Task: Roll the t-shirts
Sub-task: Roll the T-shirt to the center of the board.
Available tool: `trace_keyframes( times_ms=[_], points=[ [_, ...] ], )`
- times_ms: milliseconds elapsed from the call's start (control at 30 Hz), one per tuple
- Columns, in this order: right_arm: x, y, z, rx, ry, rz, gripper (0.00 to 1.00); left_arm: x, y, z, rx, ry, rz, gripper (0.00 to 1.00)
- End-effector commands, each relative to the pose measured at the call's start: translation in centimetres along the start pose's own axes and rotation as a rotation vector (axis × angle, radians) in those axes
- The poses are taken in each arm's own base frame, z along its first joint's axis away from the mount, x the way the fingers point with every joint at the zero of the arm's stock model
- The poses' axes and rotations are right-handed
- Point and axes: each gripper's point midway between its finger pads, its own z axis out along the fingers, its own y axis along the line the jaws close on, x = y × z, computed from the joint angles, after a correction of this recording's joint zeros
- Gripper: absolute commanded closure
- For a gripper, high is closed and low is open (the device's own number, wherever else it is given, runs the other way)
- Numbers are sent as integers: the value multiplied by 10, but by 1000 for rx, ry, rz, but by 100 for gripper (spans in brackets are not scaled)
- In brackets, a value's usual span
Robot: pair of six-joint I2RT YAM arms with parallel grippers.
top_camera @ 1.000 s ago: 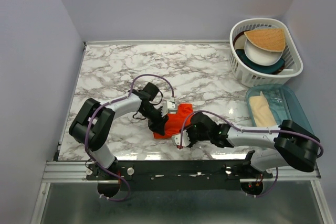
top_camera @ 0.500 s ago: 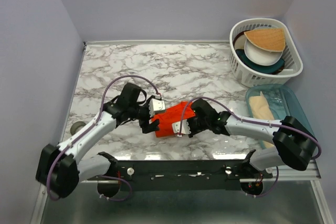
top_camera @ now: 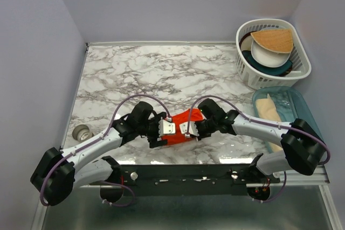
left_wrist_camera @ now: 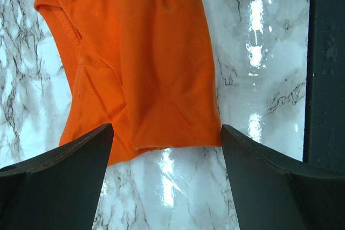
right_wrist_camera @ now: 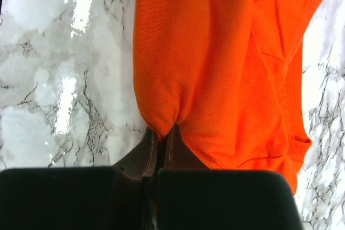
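The orange-red t-shirt [top_camera: 178,127] lies folded into a narrow bundle on the marble table, near the front edge between both grippers. My left gripper [top_camera: 160,133] stands wide open at the shirt's left end. In the left wrist view its dark fingers [left_wrist_camera: 64,179] flank the hem of the t-shirt [left_wrist_camera: 156,63] without touching it, and the left gripper [left_wrist_camera: 167,129] holds nothing. My right gripper [top_camera: 188,129] is at the opposite end. In the right wrist view the right gripper [right_wrist_camera: 161,131] is shut on a pinched fold of the t-shirt [right_wrist_camera: 215,52].
A white basket [top_camera: 302,74] with dishes and a tan fan-shaped piece [top_camera: 272,39] stands at the back right. A teal bin [top_camera: 295,103] holding cream cloth [top_camera: 269,112] sits before it. A small round metal thing [top_camera: 82,131] lies at the left. The dark front rail [left_wrist_camera: 326,79] runs close by.
My left gripper let go of the shirt, opened wide and rose a little. My right gripper closed on a fold at the shirt's other end. The left arm stretched out low.
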Motion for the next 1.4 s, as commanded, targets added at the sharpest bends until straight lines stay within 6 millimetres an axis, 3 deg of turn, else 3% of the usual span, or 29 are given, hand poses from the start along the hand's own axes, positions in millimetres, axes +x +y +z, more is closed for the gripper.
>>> trace_keyframes(
  times_ms=[0,233,433,633,733,800,867,933,967,1000,1100,1133,1200,1367],
  points=[
    [7,23,-1,-99,-6,132,99,-16,4,4,-2,-26,80,8],
    [4,12,-6,-127,-25,228,99,-4,-17,17,69,42,136,10],
    [8,8,-8,-129,-40,252,99,13,-7,31,56,143,144,19],
    [13,9,-6,-141,-36,267,99,16,4,41,49,186,155,38],
    [17,10,-5,-144,-31,278,99,14,1,41,83,190,158,52],
    [17,11,-5,-143,-35,280,97,10,-3,41,109,181,152,68],
    [15,9,-8,-129,-46,289,91,11,-7,40,126,185,144,76],
    [13,9,-11,-119,-51,293,76,13,-11,37,139,190,138,79],
    [10,5,-13,-89,-61,298,71,14,-13,37,147,192,134,97],
    [11,3,-15,-73,-57,295,66,14,-14,36,151,188,133,100],
    [9,0,-23,-16,-61,274,25,5,-14,33,167,149,78,100],
    [8,0,-27,0,-68,256,0,5,-19,32,196,144,16,100],
    [6,1,-33,40,-91,197,0,-3,-11,29,199,117,-35,100],
    [4,1,-33,81,-113,130,0,-20,-15,22,277,32,-153,100]
  ],
)
